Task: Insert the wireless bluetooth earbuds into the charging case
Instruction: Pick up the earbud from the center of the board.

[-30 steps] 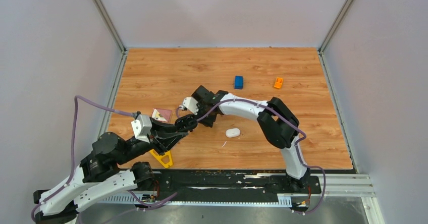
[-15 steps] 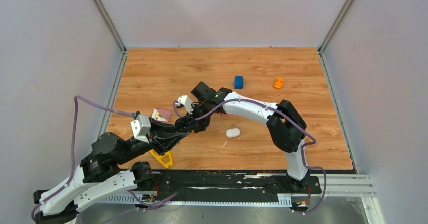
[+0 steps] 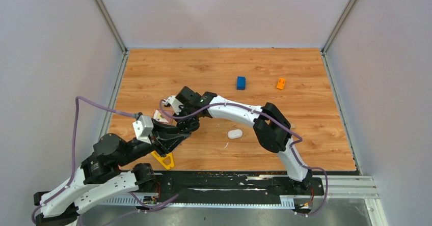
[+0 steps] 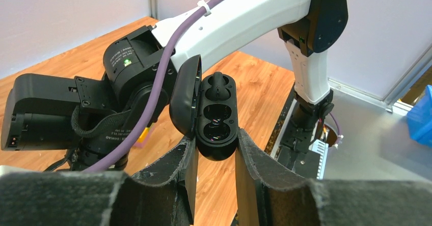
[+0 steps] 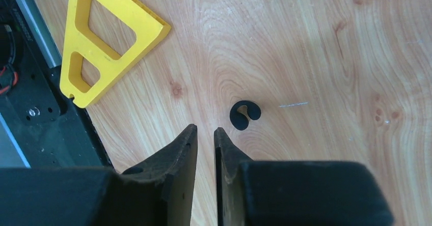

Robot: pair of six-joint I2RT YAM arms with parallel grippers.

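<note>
My left gripper (image 4: 216,149) is shut on a black charging case (image 4: 216,116) and holds it above the table with its lid open; the wells are dark and I cannot tell what is in them. It also shows in the top view (image 3: 184,128). One tiny black earbud lies on the wood just right of and beyond my right gripper (image 5: 205,130), whose fingers stand a narrow gap apart with nothing between them. In the top view the right gripper (image 3: 173,113) hangs under the case, mostly hidden by it. No white earbuds show.
A yellow triangular piece (image 5: 107,37) lies left of the bud, near the black base rail (image 3: 164,160). A pink card (image 3: 163,115), a white oval pod (image 3: 235,134), a blue brick (image 3: 241,82) and an orange brick (image 3: 280,83) lie on the wood.
My right arm has swung left, from beside the held case to over the spot near the pink card. My left arm with the case has stayed put.
</note>
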